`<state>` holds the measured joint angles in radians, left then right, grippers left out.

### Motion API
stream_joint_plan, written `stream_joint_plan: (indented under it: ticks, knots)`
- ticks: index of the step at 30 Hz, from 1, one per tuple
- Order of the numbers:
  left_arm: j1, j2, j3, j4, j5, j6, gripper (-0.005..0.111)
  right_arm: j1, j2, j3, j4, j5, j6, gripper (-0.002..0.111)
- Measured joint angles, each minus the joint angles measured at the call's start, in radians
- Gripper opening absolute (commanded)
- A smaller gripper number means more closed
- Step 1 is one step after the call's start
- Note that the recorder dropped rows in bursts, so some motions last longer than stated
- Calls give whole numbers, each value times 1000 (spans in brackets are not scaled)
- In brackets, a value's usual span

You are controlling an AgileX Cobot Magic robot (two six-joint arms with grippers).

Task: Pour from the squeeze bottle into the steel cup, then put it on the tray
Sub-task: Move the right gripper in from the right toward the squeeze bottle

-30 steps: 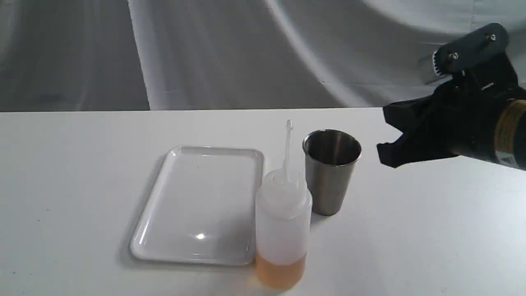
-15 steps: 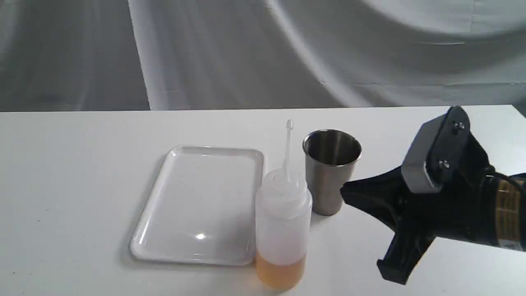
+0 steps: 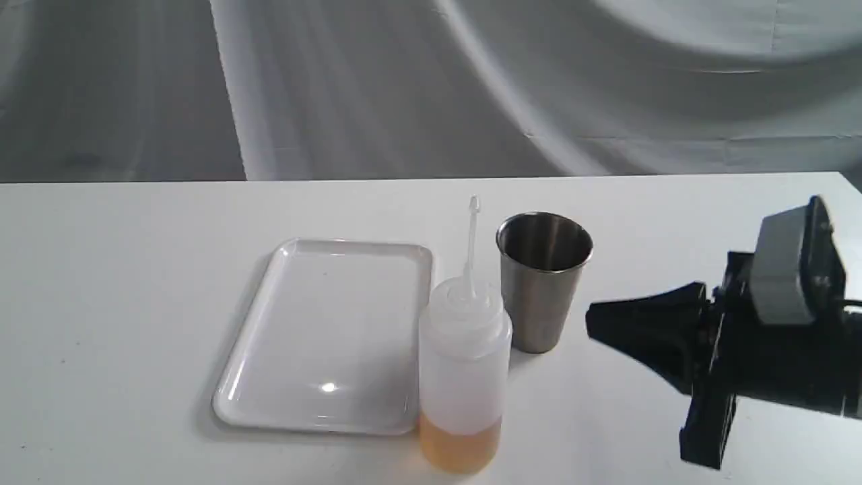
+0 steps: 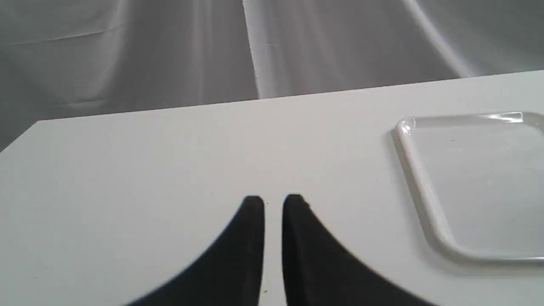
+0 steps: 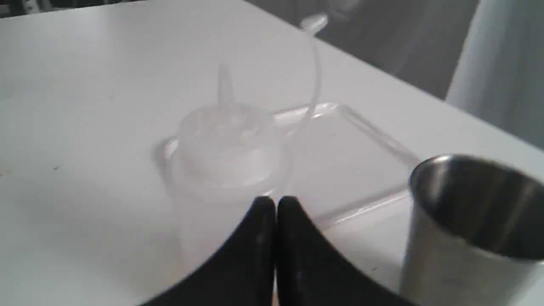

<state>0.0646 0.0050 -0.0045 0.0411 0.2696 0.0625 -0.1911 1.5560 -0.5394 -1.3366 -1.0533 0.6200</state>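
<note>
**Right pincer closed and empty, short of the bottle**

We see the right gripper [image 3: 598, 322] at the lower right of the exterior frame. Its black fingers are pressed tip to tip, hold nothing and point left. A strip of bare table [image 3: 135, 303] lies between its tips and the steel cup [image 3: 542, 289], the nearest thing to it, and the two are near but apart. The squeeze bottle [image 3: 463, 357] stands upright further left, at lower centre, lower in the frame than the cup. It has amber liquid in its base, and its thin cap strap rises straight up. In the right wrist view the bottle sits just past the joined fingertips at mid-frame, with the cup at the lower right. Nothing touches the bottle.

Left of the bottle lies the white tray [image 3: 350, 245], flat on the table. The bottle is just beside the tray's right edge, and we cannot tell whether they touch.

The left gripper [image 4: 273, 199] appears only in its own wrist view, at bottom centre. Its fingers are all but closed, with a thin slit between them, and grasp nothing. It sits over bare table, with the tray's corner well apart at the right edge.
</note>
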Motion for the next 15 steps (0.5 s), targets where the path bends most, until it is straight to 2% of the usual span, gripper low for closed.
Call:
stream_joint_plan:
  ticks: [9, 15]
  knots:
    - [0, 0, 0, 0, 0, 0, 8, 0, 194, -38, -138, -35, -34, 0]
    - [0, 0, 0, 0, 0, 0, 8, -12, 274, -88, -158, -74, -41, 0]
